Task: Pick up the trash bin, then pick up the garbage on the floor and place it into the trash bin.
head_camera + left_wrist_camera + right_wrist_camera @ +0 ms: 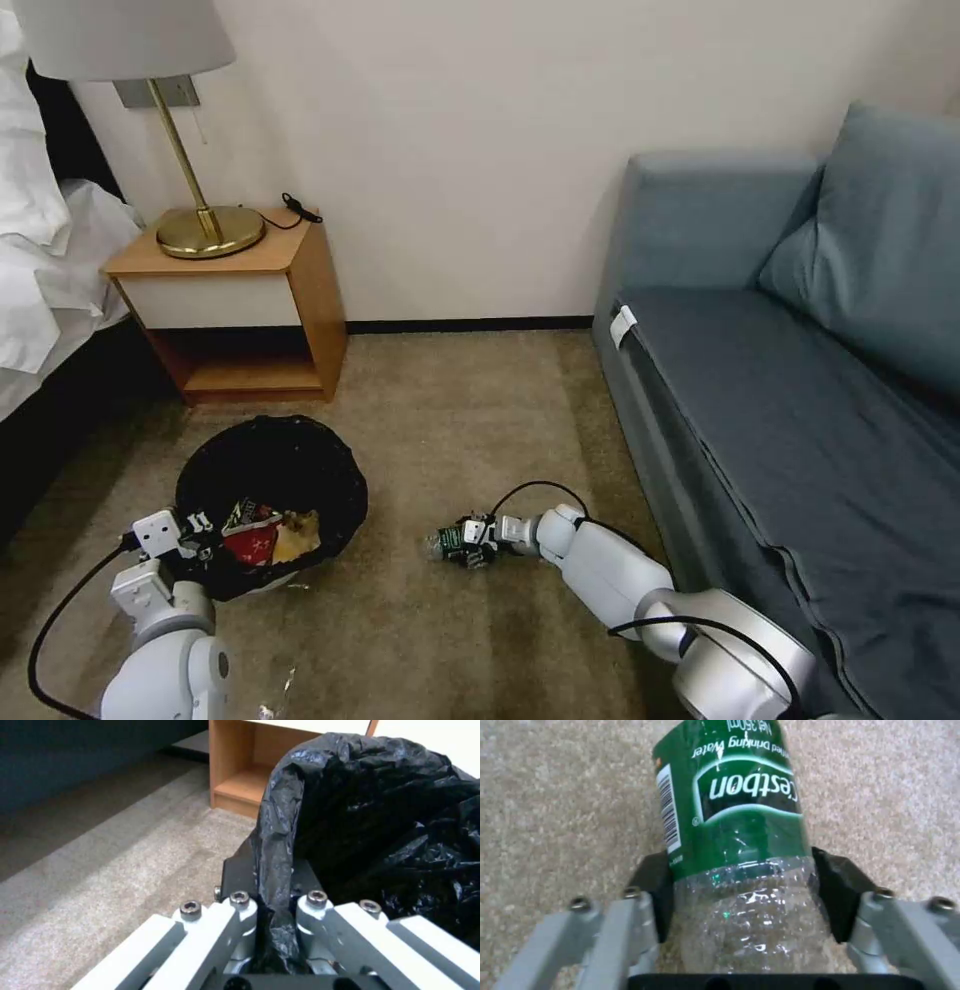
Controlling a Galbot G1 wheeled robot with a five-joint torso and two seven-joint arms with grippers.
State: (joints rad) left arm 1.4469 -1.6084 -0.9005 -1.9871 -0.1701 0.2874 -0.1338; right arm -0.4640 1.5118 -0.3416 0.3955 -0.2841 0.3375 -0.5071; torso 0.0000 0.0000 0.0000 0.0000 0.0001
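Low in the head view, the right gripper (462,543) sits down at carpet level near the frame's centre, its arm reaching in from the lower right beside the sofa (800,400). It has the bottle (445,541) between its fingers, and the right wrist view confirms it: the black pads (652,888) press both sides of the bottle (740,843) just below the green label, clear crinkled plastic bulging between them, carpet (555,795) all around.

Over at lower left, the left gripper (190,535) is at the near rim of the bin (270,500). The left wrist view shows its fingers (240,907) drawn narrow, pinching a fold of the black bag (272,877) over the rim, with the bag's dark hollow opening to the right of the frame.

Inside the bin, toward its near side, lie a red-and-white packet (250,535) and a tan crumpled piece (298,535), touching each other.

The bin stands on the carpet (450,420) in front of the nightstand (240,300), which carries a brass lamp (205,225) at upper left. The bottle lies well apart from the bin, to its right.
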